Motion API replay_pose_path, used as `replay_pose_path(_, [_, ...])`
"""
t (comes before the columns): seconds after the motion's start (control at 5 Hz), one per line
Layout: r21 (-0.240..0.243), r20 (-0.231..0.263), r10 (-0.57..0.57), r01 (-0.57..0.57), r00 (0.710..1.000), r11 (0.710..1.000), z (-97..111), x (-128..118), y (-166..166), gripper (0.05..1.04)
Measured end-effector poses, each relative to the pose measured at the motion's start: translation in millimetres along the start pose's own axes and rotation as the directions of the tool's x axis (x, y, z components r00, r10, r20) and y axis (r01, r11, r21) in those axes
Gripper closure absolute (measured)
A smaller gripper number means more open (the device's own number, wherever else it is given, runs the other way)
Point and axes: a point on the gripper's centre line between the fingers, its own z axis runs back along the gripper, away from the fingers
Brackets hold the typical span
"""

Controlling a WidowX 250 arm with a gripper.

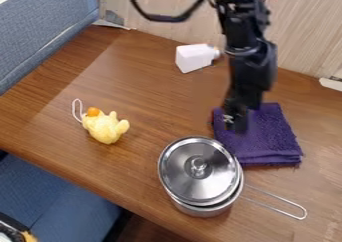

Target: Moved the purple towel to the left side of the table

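The wooden desk [150,106] runs back to a pale wood-grain panel [170,16]. On its right half lies the folded purple towel [274,136], its near edge close by the lidded steel pot [200,173] (a snug spot). The black gripper [235,126] hangs over the towel's left edge; I can't tell whether it's open or closed. A broad stretch of wood separates the towel from the yellow plush toy [105,128].

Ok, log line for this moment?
purple towel: folded, view's right side | gripper: at towel's edge | lidded pot: beside towel
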Motion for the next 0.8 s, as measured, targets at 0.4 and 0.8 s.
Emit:
replay_pose_path(0.4, [0.012, -0.019, -0.098, 0.098, 0.995, 0.995, -36, 14, 11, 0.082])
replay_pose_path(0.8, [0.015, -0.080, -0.129, 0.131, 0.988, 0.991, -39, 7, 15, 0.082])
